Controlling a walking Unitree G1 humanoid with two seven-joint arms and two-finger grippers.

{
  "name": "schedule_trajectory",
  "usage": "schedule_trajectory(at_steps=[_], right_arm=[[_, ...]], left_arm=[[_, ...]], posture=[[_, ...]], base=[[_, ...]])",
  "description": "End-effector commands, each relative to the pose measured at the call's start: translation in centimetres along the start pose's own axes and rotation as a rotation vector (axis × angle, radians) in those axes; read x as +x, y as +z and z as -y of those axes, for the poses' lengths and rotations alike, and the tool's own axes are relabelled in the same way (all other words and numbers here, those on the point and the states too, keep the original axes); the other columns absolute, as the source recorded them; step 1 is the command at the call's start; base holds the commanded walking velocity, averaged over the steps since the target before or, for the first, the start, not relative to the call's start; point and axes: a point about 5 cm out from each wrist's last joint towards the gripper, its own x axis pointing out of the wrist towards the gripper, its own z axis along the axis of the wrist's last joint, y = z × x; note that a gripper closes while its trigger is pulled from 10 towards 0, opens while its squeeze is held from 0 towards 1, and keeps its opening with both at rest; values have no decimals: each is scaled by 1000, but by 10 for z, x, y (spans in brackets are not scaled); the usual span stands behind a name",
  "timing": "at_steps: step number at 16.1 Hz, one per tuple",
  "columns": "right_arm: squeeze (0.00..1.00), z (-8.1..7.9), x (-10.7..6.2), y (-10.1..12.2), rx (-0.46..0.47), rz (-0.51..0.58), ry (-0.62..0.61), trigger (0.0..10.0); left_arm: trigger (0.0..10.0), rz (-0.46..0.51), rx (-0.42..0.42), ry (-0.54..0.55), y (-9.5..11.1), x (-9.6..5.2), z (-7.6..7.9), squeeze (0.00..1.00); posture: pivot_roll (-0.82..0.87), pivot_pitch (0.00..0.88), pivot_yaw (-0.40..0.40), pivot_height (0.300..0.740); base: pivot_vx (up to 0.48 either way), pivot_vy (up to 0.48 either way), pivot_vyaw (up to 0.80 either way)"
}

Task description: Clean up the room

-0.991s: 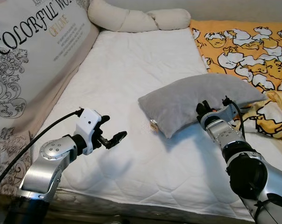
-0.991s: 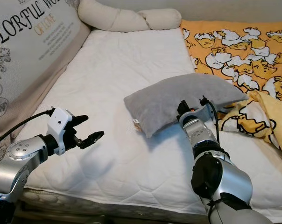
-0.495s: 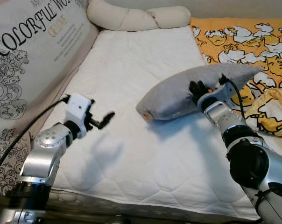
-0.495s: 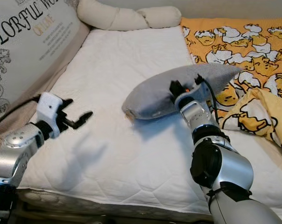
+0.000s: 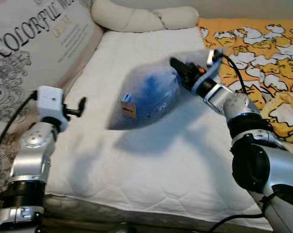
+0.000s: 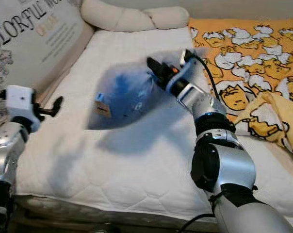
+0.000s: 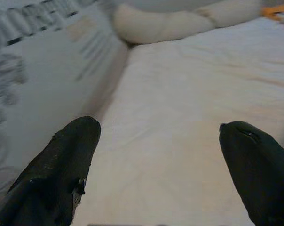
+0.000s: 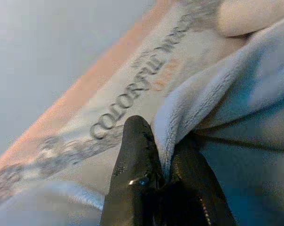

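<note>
A grey pillow (image 5: 146,94) with a small tag hangs blurred in the air above the middle of the white mattress (image 5: 161,165). My right gripper (image 5: 181,72) is shut on the pillow's edge. In the right wrist view its black fingers (image 8: 137,174) pinch a fold of the fabric (image 8: 236,122). My left gripper (image 5: 77,108) is held over the mattress's left edge, well left of the pillow. In the left wrist view it is open (image 7: 158,155) with nothing between its fingers (image 7: 67,165).
A big printed cushion (image 5: 35,48) leans along the bed's left side. A cream knotted bolster (image 5: 141,19) lies at the head. An orange duck-print blanket (image 5: 263,53) covers the right side, bunched near my right arm. The mattress's front edge runs close below.
My right gripper has lifted the pillow off the mattress and swung it up and leftward. The left arm has drawn back to the left edge of the bed.
</note>
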Motion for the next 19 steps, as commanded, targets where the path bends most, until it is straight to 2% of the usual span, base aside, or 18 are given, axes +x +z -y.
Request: schedule_trajectory(at_steps=[1,2,3,6,7,8,10,11,12,14,15,17,19], right_arm=[[0,-16,0,12,-36,19,125,0],[0,-14,-4,10,-36,13,132,0],[0,9,-30,-9,16,-31,65,0],[0,41,-60,-41,68,-107,-58,0],[0,88,-112,-91,106,-229,-318,0],[0,99,-133,-105,104,-272,-414,0],[0,106,-150,-113,89,-302,-478,0],[0,106,-153,-114,77,-315,-481,0],[0,107,-158,-116,50,-343,-484,0],[0,111,-169,-127,-83,-472,-466,0],[0,111,-174,-131,-112,-504,-460,0],[0,112,-179,-131,-119,-499,-461,0],[0,111,-182,-128,-129,-484,-460,0]], left_arm=[[10000,20,-1,76,7,4,-14,0],[10000,18,-3,85,7,4,-15,0],[10000,-5,-17,71,2,5,-12,0],[10000,-26,-25,36,-5,7,-1,0],[10000,-47,-31,-53,-11,15,20,0],[10000,-54,-41,-105,-11,20,30,0],[10000,-75,-90,-223,-11,29,49,0],[10000,-90,-102,-264,-12,33,57,894],[10000,-127,-118,-326,-16,39,69,1000],[10000,-202,-110,-347,-25,48,88,1000],[10000,-244,-96,-369,-32,48,100,1000],[10000,-310,-95,-407,-47,43,119,1000],[10000,-355,-181,-415,-57,39,127,1000]], posture=[[21,0,104,740],[17,0,106,740],[10,0,108,740],[0,0,111,740],[-3,0,111,740],[-7,0,113,740],[-19,0,119,740],[-27,0,120,740],[-35,0,121,740],[-61,0,134,740],[-78,0,143,740],[-104,0,163,740],[-125,0,182,740]], base=[[0,0,0],[0,0,0],[0,0,0],[0,0,0],[0,0,0],[0,0,0],[0,0,0],[0,0,0],[0,0,0],[0,0,0],[0,0,0],[0,0,0],[0,0,0]])
